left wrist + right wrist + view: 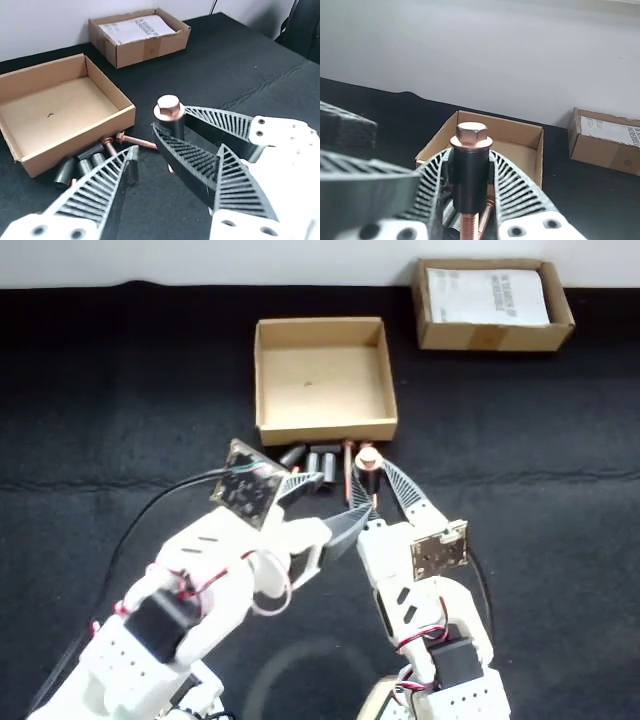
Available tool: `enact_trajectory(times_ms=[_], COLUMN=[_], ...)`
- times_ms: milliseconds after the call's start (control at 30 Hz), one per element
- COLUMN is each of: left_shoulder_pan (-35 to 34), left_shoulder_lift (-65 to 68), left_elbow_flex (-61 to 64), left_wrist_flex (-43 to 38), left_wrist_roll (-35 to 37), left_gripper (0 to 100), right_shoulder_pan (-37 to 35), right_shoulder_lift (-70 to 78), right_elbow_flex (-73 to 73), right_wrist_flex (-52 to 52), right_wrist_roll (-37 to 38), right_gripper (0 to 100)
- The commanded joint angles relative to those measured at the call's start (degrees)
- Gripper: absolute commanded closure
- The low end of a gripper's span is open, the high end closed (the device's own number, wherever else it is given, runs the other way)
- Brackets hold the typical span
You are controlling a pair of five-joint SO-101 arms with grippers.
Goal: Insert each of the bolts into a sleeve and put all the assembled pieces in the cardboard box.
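One bolt (471, 134) sits in its sleeve (470, 182), gripped by the right pincer (470, 162); left pincer (335, 498) wide; nothing in the box (320, 380) yet; other bolts (136, 140) and sleeves (80, 167) lie loose beside it.

Robot lab bench: black cloth (100, 390), white wall (200, 260)

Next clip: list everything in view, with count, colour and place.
cardboard box: one, brown, open, empty, mid-table.
second box: one, brown, white paper inside, far right.
loose sleeves: at least three, dark, in front of the cardboard box.
loose bolts: at least two, copper, beside the sleeves.
assembled piece: one, copper bolt in dark sleeve, upright.
table: one, black.
left gripper: open, beside the piece.
right gripper: shut on the assembled piece.
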State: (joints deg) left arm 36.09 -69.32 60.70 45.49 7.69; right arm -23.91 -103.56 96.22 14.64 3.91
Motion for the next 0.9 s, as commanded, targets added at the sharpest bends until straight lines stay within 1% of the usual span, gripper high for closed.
enact_trajectory(times_ms=[0, 67, 100, 200, 267, 367, 467, 533, 633, 733, 867], left_shoulder_pan=[0.3, 0.3, 0.0, -0.9, -4.1, -11.7, -22.2, -29.8, -38.7, -44.7, -48.4], left_shoulder_lift=[-8.2, -13.2, -15.5, -21.7, -25.9, -31.6, -35.3, -34.7, -34.5, -34.5, -34.5], left_elbow_flex=[0.3, 0.5, 0.7, 1.9, 3.5, 7.3, 11.4, 13.7, 18.9, 25.5, 32.5], left_wrist_flex=[1.8, 1.8, 1.8, 1.8, 1.8, 1.8, 1.6, 1.6, 0.2, -4.3, -8.4], left_wrist_roll=[-0.7, -1.1, -2.8, -8.6, -9.8, -10.0, -10.0, -9.8, -9.8, -9.8, -9.8], left_gripper=[75, 80, 84, 100, 97, 99, 99, 99, 99, 99, 99], right_shoulder_pan=[0.6, 0.7, 0.7, 1.6, 3.0, 6.2, 8.7, 9.4, 9.4, 9.4, 9.4], right_shoulder_lift=[-0.7, -0.7, -0.7, -0.7, -0.7, -0.7, -0.7, -0.7, -0.7, -0.7, -0.7], right_elbow_flex=[7.3, 7.3, 7.3, 7.3, 7.2, 7.1, 7.0, 5.7, 0.9, -4.3, -9.2], right_wrist_flex=[-2.6, -2.5, -2.5, -2.5, -2.5, -2.5, -2.5, -2.0, 3.8, 9.7, 13.5], right_wrist_roll=[0.2, 0.2, 0.2, 0.2, 0.2, 0.1, 0.1, 0.1, 0.1, 0.1, 0.1], right_gripper=[99.1, 99.1, 99.1, 99.1, 99.1, 99.1, 99.1, 99.1, 99.1, 99.1, 99.1])
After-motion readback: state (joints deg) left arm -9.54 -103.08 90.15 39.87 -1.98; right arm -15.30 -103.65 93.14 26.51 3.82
